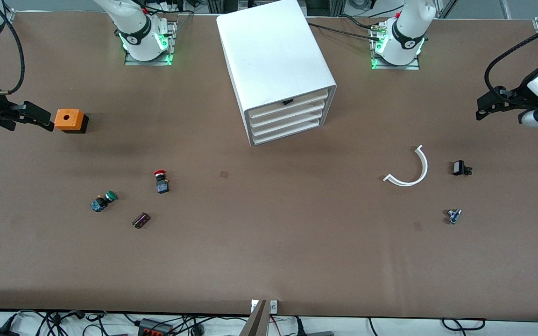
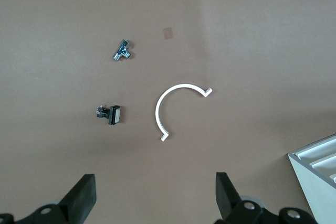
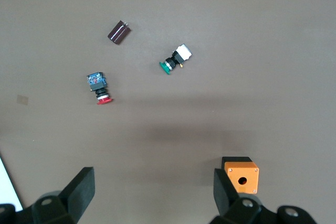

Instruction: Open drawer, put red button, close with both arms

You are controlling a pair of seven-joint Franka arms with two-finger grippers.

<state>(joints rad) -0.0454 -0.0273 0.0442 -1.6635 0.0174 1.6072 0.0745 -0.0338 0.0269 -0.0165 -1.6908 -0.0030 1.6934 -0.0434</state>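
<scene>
Front view: drawer (image 1: 286,110) shut (no step begun); red button (image 1: 160,180) untouched. Left gripper (image 2: 155,195) and right gripper (image 3: 152,195) wide open, empty. Next: pull drawer.

The table (image 1: 269,242) has a matt brown surface, smooth, with faint soft creases. The cabinet (image 1: 276,60) looks like smooth white plastic with a slight sheen, and its drawer (image 1: 285,113) looks the same. The red button (image 1: 160,181) has a glossy red cap on a dark plastic body. The orange box (image 1: 68,119) looks like matt plastic. The curved white strip (image 1: 411,169) appears as smooth plastic.
</scene>
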